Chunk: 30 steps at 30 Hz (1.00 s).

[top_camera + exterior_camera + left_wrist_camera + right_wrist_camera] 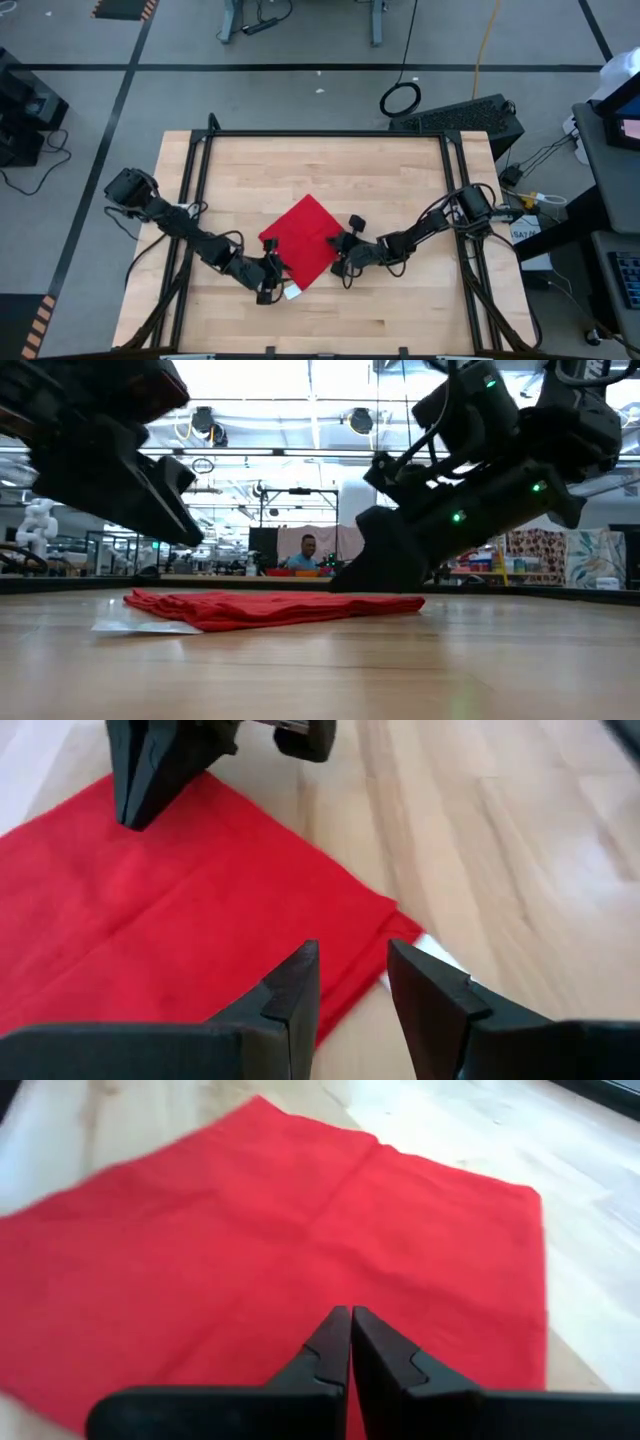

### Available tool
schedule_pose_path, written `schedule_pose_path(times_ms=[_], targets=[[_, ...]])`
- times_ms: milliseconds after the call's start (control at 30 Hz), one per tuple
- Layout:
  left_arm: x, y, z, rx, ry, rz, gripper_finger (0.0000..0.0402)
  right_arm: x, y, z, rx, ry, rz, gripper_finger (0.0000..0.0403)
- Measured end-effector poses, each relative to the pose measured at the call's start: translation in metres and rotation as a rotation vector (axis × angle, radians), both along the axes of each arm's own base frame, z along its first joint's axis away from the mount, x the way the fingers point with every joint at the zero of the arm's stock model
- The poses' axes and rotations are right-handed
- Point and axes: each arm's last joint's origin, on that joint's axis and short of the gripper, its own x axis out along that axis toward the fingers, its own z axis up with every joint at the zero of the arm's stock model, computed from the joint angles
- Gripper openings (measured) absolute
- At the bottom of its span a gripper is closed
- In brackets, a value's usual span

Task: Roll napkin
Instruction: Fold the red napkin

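Wooden table (400, 310) has free space around my flat napkin (303, 238); left gripper (272, 283) parted, empty at its corner, right gripper (337, 252) clenched at its edge.

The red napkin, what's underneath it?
The napkin lies flat on the wooden table, with its white tag sticking out at one corner. Anything under the cloth is covered, though no bump shows.

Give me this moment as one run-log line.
napkin: flat on table, unrolled | left gripper: open at tagged corner, nothing held | right gripper: shut, over opposite edge, nothing held
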Motion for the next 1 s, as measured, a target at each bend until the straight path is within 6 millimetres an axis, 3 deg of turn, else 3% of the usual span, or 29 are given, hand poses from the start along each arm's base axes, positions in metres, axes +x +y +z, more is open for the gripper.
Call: schedule_pose_path(times_ms=[167, 467, 800, 1000], targets=[[-0.005, -0.004, 0.002, 0.047, 0.021, -0.029, 0.0127, -0.004, 0.015, 0.007, -0.007, -0.016, 0.052, 0.0006], [-0.008, -0.008, 0.003, 0.306, 0.024, -0.208, 0.013, -0.005, 0.05, 0.018, 0.045, -0.036, 0.26, 0.0018], [0.011, -0.009, 0.019, 0.3, -0.018, -0.291, 0.0213, -0.01, 0.062, 0.018, 0.106, -0.057, 0.267, 0.0029], [0.021, -0.019, 0.01, 0.316, 0.013, -0.368, 0.0228, -0.01, 0.062, 0.018, 0.105, -0.054, 0.267, 0.003]])
